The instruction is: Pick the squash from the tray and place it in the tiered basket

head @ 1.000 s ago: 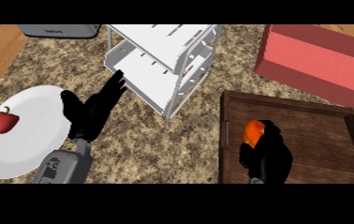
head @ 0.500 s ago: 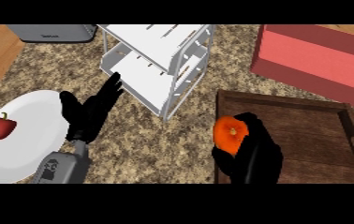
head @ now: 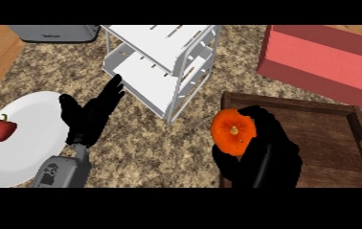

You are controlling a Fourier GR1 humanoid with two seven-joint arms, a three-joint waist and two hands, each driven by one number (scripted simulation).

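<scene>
Nearest the lower edge, we note the right hand (head: 265, 158) with its fingers and thumb curled round the squash (head: 235, 131), clamped on it. The squash sits at the tray's (head: 318, 142) left rim, over the boundary between the dark wood and the counter (head: 176, 146); we cannot tell whether it touches the tray. Only its orange, rounded face shows toward the view, with a small pale mark near the middle; that face is slightly taller than wide, and the rest of its body is hidden by the hand, so we cannot tell its long axis or which way it points beyond this end facing up toward us. At lower left, the left hand (head: 88, 118) is held open, fingers straight and together, slanting up and to the right, thumb apart to the left; it holds nothing. Its fingertips lie near the basket's (head: 166, 62) lower tier but apart from it. Just left of this hand we see a white plate (head: 32, 142) carrying a red pepper (head: 5, 130) at the view's left edge. Farther back, the white tiered basket stands on the speckled counter, well apart from the squash, up and to the left of it. At far right is a red box (head: 314, 60), and at far left a grey appliance (head: 53, 33).
</scene>
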